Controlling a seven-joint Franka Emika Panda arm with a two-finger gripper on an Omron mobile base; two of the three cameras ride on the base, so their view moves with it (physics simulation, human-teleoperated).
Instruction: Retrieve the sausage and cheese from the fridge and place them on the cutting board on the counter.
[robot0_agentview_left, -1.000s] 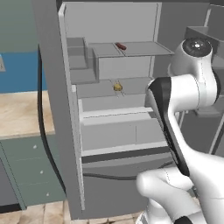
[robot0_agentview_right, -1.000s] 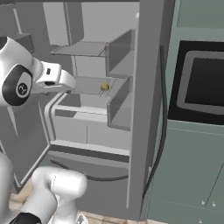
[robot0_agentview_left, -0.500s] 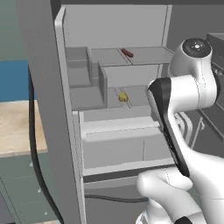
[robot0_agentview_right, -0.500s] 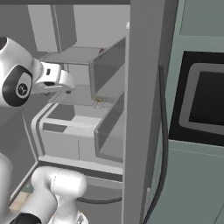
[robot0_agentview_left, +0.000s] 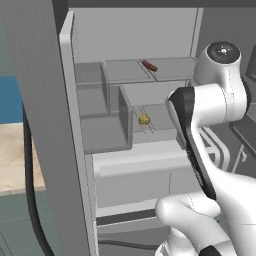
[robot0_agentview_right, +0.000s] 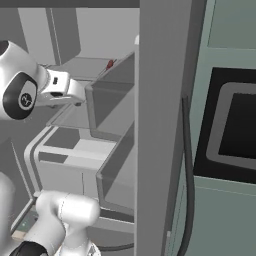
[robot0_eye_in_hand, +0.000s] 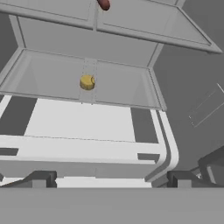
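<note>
- The fridge (robot0_agentview_left: 45, 125) is smooth flat grey, open, with plain grey shelves (robot0_agentview_left: 165, 70) and boxy grey compartments inside; a dark bar handle (robot0_agentview_right: 186, 165) runs down its door edge in the right base view.
- The sausage (robot0_agentview_left: 149, 65) is a thin dark red cylinder with rounded ends, lying on the upper shelf toward the back. In the hand view just its rounded red end (robot0_eye_in_hand: 103, 4) shows at the top edge.
- The cheese (robot0_agentview_left: 144, 119) is a small stubby yellow lump sitting alone on the shelf below, near the middle; the hand view shows it (robot0_eye_in_hand: 87, 82) as a short round chunk on a faint seam in the shelf.
- Below the cheese shelf lies a pale, lighter-grey drawer top (robot0_eye_in_hand: 87, 127).
- The white arm with dark joints rises from the base, bends at a black elbow and reaches forward into the fridge at about shelf height.
- The gripper (robot0_eye_in_hand: 109, 179) has its two dark fingertips (robot0_eye_in_hand: 41, 178) spread wide apart, holding nothing, well short of the cheese and aimed toward it.
- A strip of beige stone counter (robot0_agentview_left: 10, 160) shows left of the fridge door in the left base view.
</note>
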